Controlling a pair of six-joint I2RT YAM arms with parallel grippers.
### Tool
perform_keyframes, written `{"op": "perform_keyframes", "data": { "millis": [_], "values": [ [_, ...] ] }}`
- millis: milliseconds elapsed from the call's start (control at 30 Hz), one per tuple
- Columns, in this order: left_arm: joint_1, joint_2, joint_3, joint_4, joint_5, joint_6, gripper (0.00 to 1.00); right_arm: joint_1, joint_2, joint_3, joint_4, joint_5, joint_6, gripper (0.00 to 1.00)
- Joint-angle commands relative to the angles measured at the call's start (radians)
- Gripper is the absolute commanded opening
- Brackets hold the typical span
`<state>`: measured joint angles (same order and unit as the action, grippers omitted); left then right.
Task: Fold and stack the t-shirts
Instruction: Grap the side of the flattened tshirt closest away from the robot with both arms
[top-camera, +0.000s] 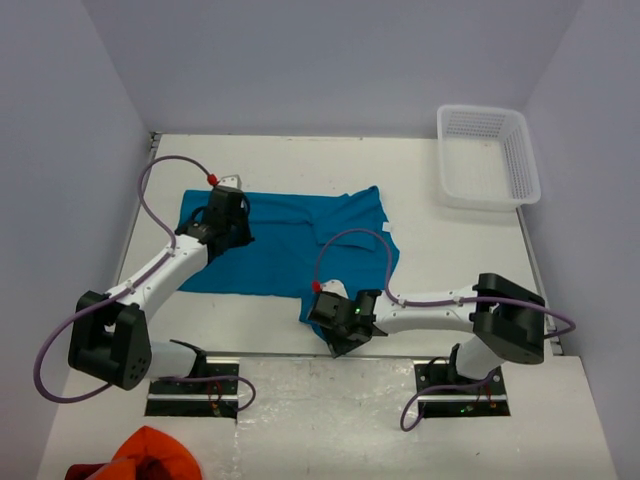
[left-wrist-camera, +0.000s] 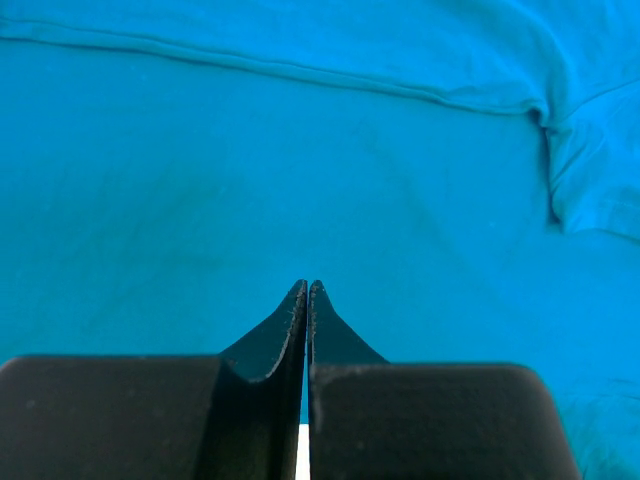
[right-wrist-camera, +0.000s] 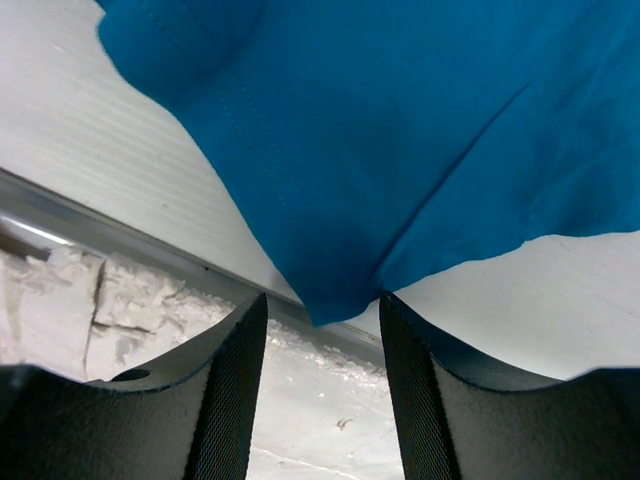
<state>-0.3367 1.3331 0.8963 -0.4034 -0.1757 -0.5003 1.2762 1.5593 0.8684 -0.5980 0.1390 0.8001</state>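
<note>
no words, labels, brands, numbers or signs can be read in any view; the teal t-shirt (top-camera: 290, 250) is plain, and the white basket (top-camera: 480, 198) at the table's far right corner shows no legible mark.

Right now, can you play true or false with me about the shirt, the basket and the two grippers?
1. The shirt lies in the basket. False: it lies on the table.
2. The left gripper is shut. True.
3. The right gripper is shut. False: it is open, with a shirt corner between its fingers.
4. The basket stands at the table's far right corner. True.
</note>
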Motion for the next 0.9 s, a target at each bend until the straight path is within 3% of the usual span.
{"op": "perform_keyframes", "data": {
  "millis": [0, 167, 300, 500, 600, 633, 767, 867],
  "values": [
    [0.021, -0.008, -0.010, 0.038, 0.016, 0.022, 0.00, 0.006, 0.033, 0.023, 0.023, 0.001, 0.005, 0.50],
    [0.050, -0.008, -0.013, 0.031, 0.024, 0.032, 0.01, 0.008, 0.044, -0.008, 0.072, -0.018, 0.024, 0.47],
    [0.087, -0.025, -0.023, 0.025, 0.033, 0.039, 0.01, 0.008, 0.068, -0.014, 0.083, -0.016, 0.030, 0.28],
    [0.136, -0.031, -0.033, -0.023, -0.011, 0.016, 0.00, 0.014, 0.064, -0.011, 0.072, -0.001, 0.056, 0.18],
    [0.175, -0.032, -0.043, -0.063, -0.007, -0.064, 0.00, 0.015, 0.045, -0.012, 0.063, 0.027, 0.076, 0.08],
    [0.198, -0.035, -0.049, -0.066, 0.013, -0.098, 0.00, 0.014, 0.044, -0.011, 0.057, 0.031, 0.076, 0.00],
    [0.260, -0.069, -0.108, -0.068, 0.117, -0.173, 0.09, 0.014, 0.054, 0.009, 0.029, 0.082, 0.105, 0.00],
    [0.272, -0.084, -0.117, -0.136, 0.081, -0.217, 0.13, 0.014, 0.061, 0.044, -0.006, 0.119, 0.117, 0.00]
  ]
}}
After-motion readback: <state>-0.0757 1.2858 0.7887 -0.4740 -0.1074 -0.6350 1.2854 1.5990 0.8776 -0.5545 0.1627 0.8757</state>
